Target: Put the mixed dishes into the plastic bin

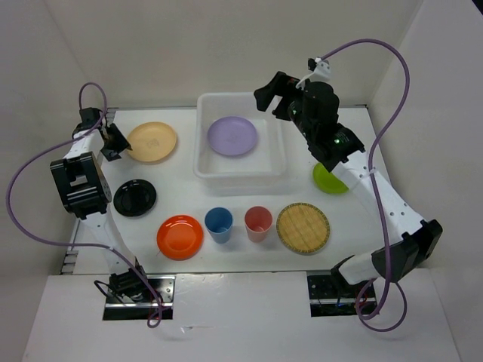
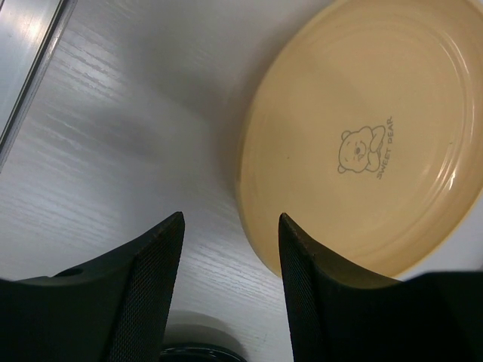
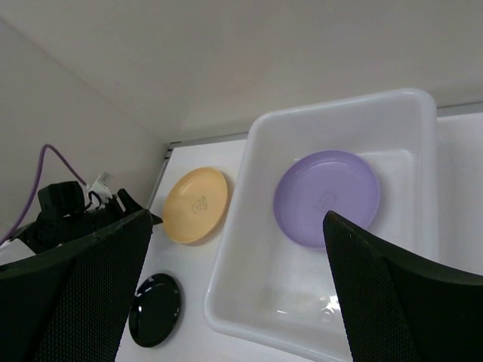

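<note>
The plastic bin (image 1: pixel 202 160) stands at the back centre with a purple plate (image 1: pixel 232 136) in it. My right gripper (image 1: pixel 273 94) hangs open above the bin's far right corner; in its wrist view the bin (image 3: pixel 264 294) and purple plate (image 3: pixel 326 197) lie between the wide jaws. My left gripper (image 1: pixel 115 142) is open at the left rim of the pale yellow plate (image 1: pixel 152 141). In the left wrist view one finger stands over that plate's (image 2: pixel 362 136) rim and the other over bare table. The black plate (image 1: pixel 135 197), orange plate (image 1: pixel 179 236), blue cup (image 1: pixel 219 224), pink cup (image 1: pixel 258 222) and woven disc (image 1: pixel 303 227) lie in front.
A lime green plate (image 1: pixel 329 179) sits right of the bin, half hidden under my right arm. White walls close in the table at the back and both sides. A metal rail (image 2: pixel 30 45) runs along the table's left edge near my left gripper.
</note>
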You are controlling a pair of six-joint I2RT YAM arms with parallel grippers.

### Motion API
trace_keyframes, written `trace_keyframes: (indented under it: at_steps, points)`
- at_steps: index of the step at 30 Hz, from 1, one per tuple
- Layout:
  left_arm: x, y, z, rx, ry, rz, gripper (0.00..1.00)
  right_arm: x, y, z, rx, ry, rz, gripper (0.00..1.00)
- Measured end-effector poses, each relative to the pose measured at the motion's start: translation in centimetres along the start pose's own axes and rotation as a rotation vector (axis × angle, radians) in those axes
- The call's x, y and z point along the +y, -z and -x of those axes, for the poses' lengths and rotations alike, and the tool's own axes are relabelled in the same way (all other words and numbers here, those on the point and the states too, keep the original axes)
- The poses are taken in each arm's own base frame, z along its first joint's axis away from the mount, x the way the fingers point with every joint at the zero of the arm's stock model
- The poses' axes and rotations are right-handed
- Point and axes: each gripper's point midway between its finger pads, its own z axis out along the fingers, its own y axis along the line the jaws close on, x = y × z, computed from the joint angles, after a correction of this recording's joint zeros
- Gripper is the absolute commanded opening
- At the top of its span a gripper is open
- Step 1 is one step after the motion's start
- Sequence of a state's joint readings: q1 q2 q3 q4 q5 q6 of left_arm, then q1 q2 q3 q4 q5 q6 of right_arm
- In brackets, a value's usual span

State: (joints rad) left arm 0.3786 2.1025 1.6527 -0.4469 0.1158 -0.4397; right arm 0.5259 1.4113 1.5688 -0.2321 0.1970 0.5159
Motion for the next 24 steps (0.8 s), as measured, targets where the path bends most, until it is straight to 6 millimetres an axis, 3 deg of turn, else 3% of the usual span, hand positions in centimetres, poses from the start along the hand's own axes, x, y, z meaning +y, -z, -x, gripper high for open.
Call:
trace_keyframes:
  at_steps: [9,13,15,24]
  points:
    - [0.2,-1.7,0.1,0.017,0.003,0.006,0.6,-0.5,0.1,-1.7,0.042,-0.009,0.004,0.98]
    - [0.3,-2.3,-0.2,0.028,0.001,0.009,0.58,-0.4,0.9,-1.5,0.036,-0.014,0.012,0.98]
    - [0.0,-2.5,-0.1,0.028,-0.002,0.007,0.52,-0.3,1.3,-1.2,0.029,-0.018,0.016,0.98]
    - [-0.4,-3.3,-0.6,0.032,-0.042,0.022,0.48,-0.3,2.0,-0.9,0.019,-0.025,0.022,0.98]
